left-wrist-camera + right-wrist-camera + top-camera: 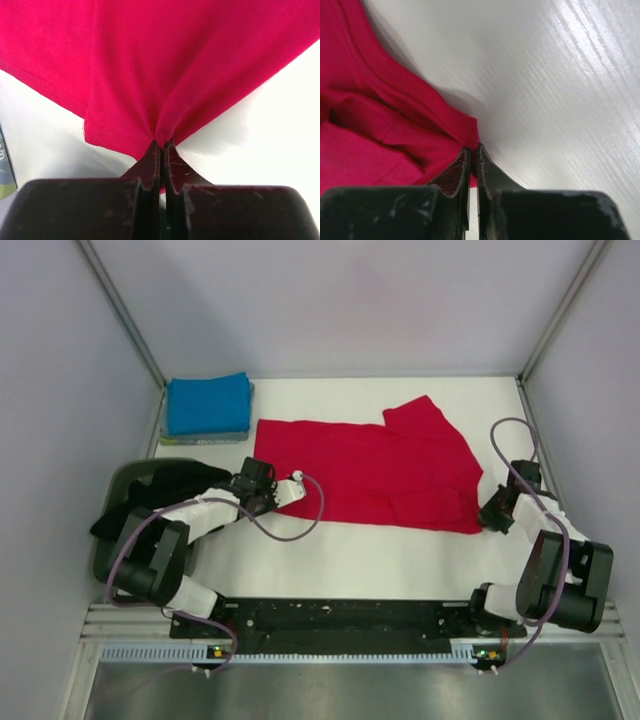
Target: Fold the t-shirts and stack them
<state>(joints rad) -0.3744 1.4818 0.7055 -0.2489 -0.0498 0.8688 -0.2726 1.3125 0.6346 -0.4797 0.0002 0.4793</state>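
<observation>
Left gripper is clamped on the red shirt's left edge, cloth bunching at its tips; a folded blue shirt lies beyond it. The red shirt spreads from there to the right gripper, clamped on its right corner.

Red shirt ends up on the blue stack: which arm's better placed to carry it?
Left, probably. The blue stack sits far-left, close to the left gripper; the right gripper pinches the red shirt at the opposite end.
</observation>
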